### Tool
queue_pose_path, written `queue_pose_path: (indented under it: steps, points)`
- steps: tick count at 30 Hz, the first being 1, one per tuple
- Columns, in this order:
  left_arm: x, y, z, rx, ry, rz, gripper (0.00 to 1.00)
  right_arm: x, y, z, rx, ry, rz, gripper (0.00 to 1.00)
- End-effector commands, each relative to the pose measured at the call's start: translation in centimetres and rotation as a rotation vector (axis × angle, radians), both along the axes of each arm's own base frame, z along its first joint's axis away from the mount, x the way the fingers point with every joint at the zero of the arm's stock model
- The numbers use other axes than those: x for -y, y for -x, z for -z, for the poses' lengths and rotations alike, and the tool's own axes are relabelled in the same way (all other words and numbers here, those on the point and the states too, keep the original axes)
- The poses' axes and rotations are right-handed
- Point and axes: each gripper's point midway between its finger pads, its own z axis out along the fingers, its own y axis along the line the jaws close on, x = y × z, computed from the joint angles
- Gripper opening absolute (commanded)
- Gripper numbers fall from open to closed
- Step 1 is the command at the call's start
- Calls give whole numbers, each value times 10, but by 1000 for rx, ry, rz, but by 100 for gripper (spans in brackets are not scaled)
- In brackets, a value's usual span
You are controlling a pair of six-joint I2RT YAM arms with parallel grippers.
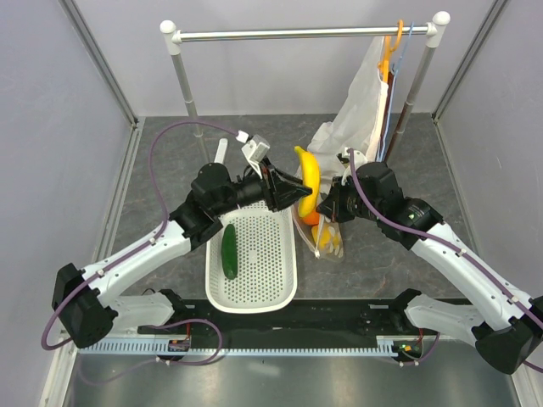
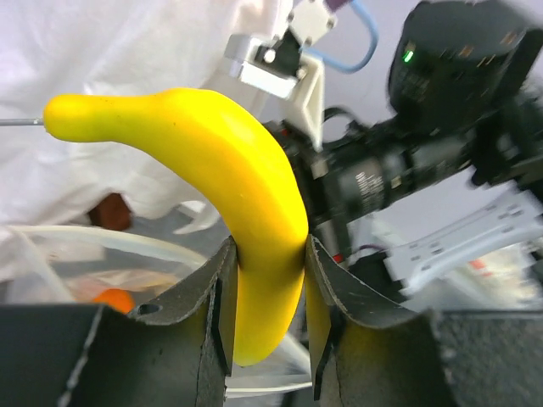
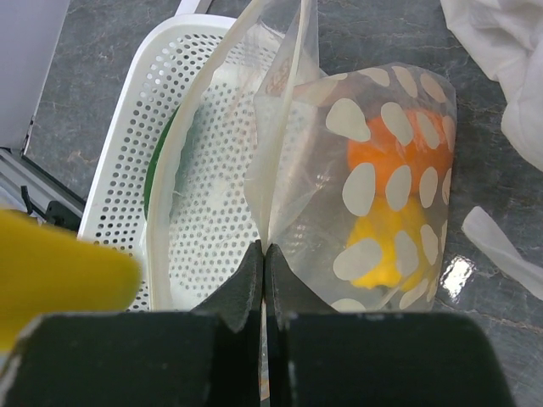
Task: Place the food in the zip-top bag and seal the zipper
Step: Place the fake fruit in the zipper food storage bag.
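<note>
**Left gripper** [image 2: 270,248]: jaws part-way open, clamped on both flanks of the banana [image 2: 237,161] at its lower half. Banana is plain yellow and curved, held upright with its stem end arching to 10 o'clock in the wrist view. From above, it hangs just past the bag's mouth at 12 o'clock.

**Right gripper** [image 3: 265,254]: jaws fully closed, pinching one wall of the bag [image 3: 373,195] at its mouth and holding it up.

**Bag**: clear and floppy with white dots, standing between the two grippers. Inside are the orange [image 3: 386,157] and, nearer the wrist camera, the pepper [image 3: 382,246], touching each other. The zipper [image 3: 174,157] is unsealed and the mouth gapes.

**Basket** [image 1: 252,305]: white and perforated, just beside the bag at 9 o'clock. The cucumber [image 1: 229,252] lies lengthwise along its 9 o'clock side.

**Room**: bare grey tabletop on the basket's 9 o'clock side and at 3 o'clock of the bag.

**Obstacles**: white cloth [image 1: 361,106] on hangers [image 1: 392,51] from the rail [image 1: 288,35], at 1 o'clock of the bag, close behind the right wrist.
</note>
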Motion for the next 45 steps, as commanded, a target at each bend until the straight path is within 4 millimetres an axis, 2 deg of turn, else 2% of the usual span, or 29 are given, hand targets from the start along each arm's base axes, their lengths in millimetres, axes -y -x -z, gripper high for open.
queue_pose_path:
  steps: [1,6,9,15,18,19,20,21,23,25,28,29,31,32,35,36,38,39,40,42,43,45]
  points:
    - [-2,-13,-5,338,-30,-56,19,-8,-5,-21,28,-66,-7,0]
    - [3,-6,0,564,-68,-14,20,-13,-1,-25,12,-97,-33,0]
    - [3,-5,10,698,-111,-3,21,-15,0,-28,10,-106,-44,0]
    - [0,5,34,894,-181,52,33,-14,0,-33,-4,-124,-37,0]
    - [-1,7,41,946,-202,67,56,-14,1,-35,-5,-128,-44,0]
    - [-2,7,41,949,-203,65,70,-15,1,-34,-7,-128,-45,0]
    - [-2,6,42,942,-212,65,78,-15,1,-34,-9,-129,-46,0]
    - [-4,6,34,949,-207,49,90,-15,1,-33,-9,-127,-48,0]
    - [-9,3,32,925,-226,24,99,-15,2,-35,-2,-128,-52,0]
    - [-18,8,16,921,-215,0,100,-14,2,-35,2,-125,-55,0]
    - [-36,17,-3,810,-227,-30,100,-12,2,-35,10,-117,-54,0]
    - [-44,16,3,694,-275,-39,100,-11,2,-33,11,-111,-51,0]
    - [-59,21,0,535,-283,-83,99,-10,1,-32,15,-104,-46,0]
    - [-73,20,18,415,-369,-108,98,-9,1,-31,17,-100,-45,0]
    - [-100,20,37,187,-438,-205,93,-8,1,-30,19,-100,-40,0]
    - [-112,26,60,96,-513,-205,91,-8,2,-27,13,-97,-38,0]
    - [-125,29,73,-36,-542,-249,89,-9,2,-25,8,-100,-38,0]
    - [-135,37,90,-120,-598,-250,87,-9,2,-25,10,-102,-38,0]
    - [-139,41,97,-203,-596,-270,87,-9,2,-24,8,-98,-40,0]
    - [-147,47,121,-338,-653,-307,85,-7,1,-23,11,-92,-35,0]
    - [-156,54,135,-458,-683,-349,85,-6,1,-21,12,-87,-30,0]
    - [-164,54,148,-537,-705,-394,86,-6,1,-20,13,-83,-29,0]
